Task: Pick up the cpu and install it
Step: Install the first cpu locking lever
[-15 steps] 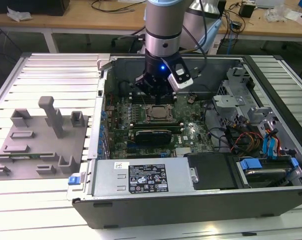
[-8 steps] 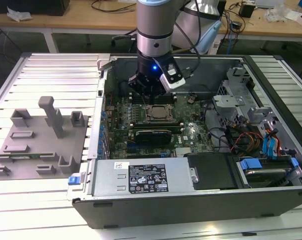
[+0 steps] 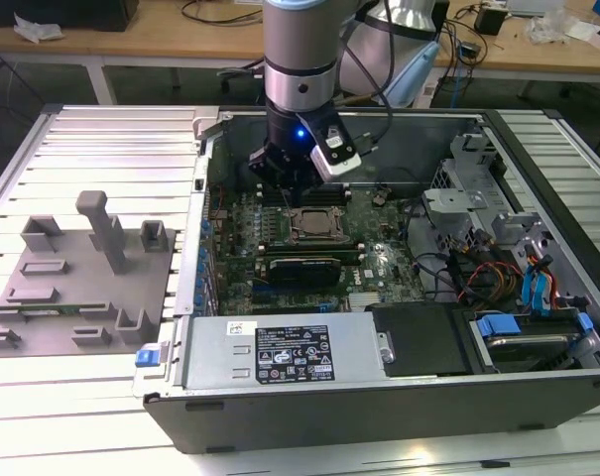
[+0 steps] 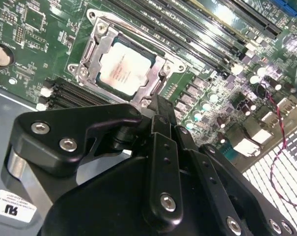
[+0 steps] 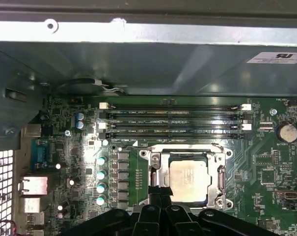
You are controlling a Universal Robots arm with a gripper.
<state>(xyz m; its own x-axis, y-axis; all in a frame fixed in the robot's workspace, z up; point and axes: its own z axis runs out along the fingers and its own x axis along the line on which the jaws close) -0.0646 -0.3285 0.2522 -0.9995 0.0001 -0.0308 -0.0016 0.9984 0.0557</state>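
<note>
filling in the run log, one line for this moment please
cpu: lying in socket on board | hand: low over socket edge

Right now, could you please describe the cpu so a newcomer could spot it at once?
Look inside the open computer case at the green motherboard. Near its middle, beside the long memory slots, sits a square metal socket frame. The cpu is the pale silver square lying flat inside that frame, set apart from the dark chips around it by its plain bright metal face.
</note>
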